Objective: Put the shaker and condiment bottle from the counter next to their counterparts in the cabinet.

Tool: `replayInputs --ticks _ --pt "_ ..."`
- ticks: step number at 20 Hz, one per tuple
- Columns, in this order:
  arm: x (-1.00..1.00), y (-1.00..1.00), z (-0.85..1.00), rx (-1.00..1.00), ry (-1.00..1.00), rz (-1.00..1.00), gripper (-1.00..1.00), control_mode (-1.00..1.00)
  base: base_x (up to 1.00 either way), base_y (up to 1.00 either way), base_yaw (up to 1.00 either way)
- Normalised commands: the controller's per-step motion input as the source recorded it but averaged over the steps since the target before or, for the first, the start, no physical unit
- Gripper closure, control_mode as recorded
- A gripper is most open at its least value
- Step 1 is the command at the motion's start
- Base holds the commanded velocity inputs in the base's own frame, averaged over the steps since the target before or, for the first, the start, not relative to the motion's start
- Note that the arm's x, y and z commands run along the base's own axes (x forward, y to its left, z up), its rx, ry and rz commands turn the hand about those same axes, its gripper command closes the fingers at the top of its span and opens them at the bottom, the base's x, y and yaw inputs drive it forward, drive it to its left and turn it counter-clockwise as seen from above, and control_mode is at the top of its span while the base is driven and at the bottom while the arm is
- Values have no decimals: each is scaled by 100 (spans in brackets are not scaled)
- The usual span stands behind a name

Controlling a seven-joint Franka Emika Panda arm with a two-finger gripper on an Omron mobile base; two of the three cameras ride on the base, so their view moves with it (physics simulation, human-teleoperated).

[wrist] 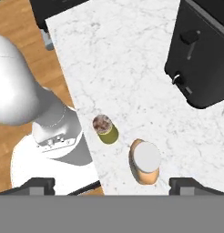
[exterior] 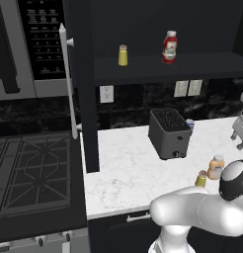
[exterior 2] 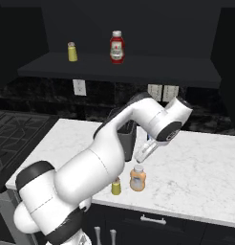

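Orange-tan plastic is what I am lined up on: the condiment bottle point(wrist: 145, 161), a squat squeeze bottle with a flat white cap, stands upright near the front edge of the surface point(wrist: 132, 68), directly below my gripper point(exterior 2: 144, 154), whose jaws stand wide and hold nothing. Just beside it, closer to that edge, is the shaker point(wrist: 105, 129), a small smooth yellow cylinder with a dull pinkish-brown cap.

My worry is that closeness. If I come down off-centre, one finger could clip the shaker and knock it over the edge to the wooden floor point(wrist: 22, 59), since it sits so near the lip. The bottle's soft rounded wall may also squirm or tilt in a pinch taken too high on the cap.

Farther back stands the toaster point(exterior: 169, 132), a dark boxy shell with a slotted top and rounded corners, well apart from both. Veined white marble runs under everything. Up in the cabinet point(exterior: 202, 29), matte and nearly black, the pale-capped shaker point(exterior: 123, 55) and red ketchup bottle point(exterior: 169, 47) wait on the shelf; a careless lift could strike its front edge.
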Motion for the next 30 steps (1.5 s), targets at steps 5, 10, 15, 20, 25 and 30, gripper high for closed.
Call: replayInputs --ticks 5,10,15,20,25,30 --pt "0 -39 -34 0 -14 25 -100 -100 0 0 0" --pt "0 -16 -13 0 -4 13 -100 -100 0 0 0" --pt "3 -1 -29 0 0 3 -100 -100 0 0 0" --pt "0 -10 -46 5 0 0 -100 -100 0 0 0" --pt "0 -5 -15 12 2 -1 -100 -100 0 0 0" --pt "0 -2 -6 24 0 -9 -100 -100 0 0 0"
